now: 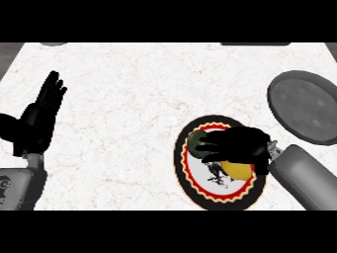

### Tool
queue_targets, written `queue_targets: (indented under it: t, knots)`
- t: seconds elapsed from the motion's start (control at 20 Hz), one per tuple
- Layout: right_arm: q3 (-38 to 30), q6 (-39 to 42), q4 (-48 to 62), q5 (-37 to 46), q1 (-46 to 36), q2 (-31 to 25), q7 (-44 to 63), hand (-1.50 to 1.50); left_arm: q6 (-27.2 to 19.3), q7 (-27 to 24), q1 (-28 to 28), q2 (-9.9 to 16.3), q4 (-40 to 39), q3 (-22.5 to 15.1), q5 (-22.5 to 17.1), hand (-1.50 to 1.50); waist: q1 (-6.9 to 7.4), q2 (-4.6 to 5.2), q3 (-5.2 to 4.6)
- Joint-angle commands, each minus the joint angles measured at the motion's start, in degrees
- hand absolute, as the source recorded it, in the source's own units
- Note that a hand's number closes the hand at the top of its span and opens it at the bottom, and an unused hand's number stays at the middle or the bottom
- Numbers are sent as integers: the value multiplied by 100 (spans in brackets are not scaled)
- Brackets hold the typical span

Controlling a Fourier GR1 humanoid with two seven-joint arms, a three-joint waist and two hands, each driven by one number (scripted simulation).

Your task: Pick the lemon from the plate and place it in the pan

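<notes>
On the white marbled counter (142, 99), my right hand (236, 144) reaches over the yellow lemon (238, 169) on the patterned plate (200, 190). Up right of the plate sits the grey pan (307, 106); far left, my left hand (38, 118) rests with fingers straight.

Grey forearms (311, 178), black hands (32, 123) (left forearm perhaps bears dark markings).

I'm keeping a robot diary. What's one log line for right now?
right hand: over lemon on plate | left hand: open, resting | pan: empty
</notes>
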State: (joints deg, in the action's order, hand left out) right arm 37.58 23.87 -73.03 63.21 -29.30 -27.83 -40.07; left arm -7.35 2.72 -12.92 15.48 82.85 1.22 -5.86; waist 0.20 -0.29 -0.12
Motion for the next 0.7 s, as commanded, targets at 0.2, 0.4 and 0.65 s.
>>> queue_targets:
  t: [0.2,0.4,0.65]
  knots:
    - [200,-522,525,313,10,141,-962,150,28,41,209,-126,171,-35,96,0,34,36,12]
    - [8,-458,543,301,0,63,-1098,150,146,-97,45,-85,-41,124,44,0,17,37,11]
    - [-694,86,599,46,282,870,980,150,17,-5,-1,-102,-35,107,141,0,-78,-4,1]
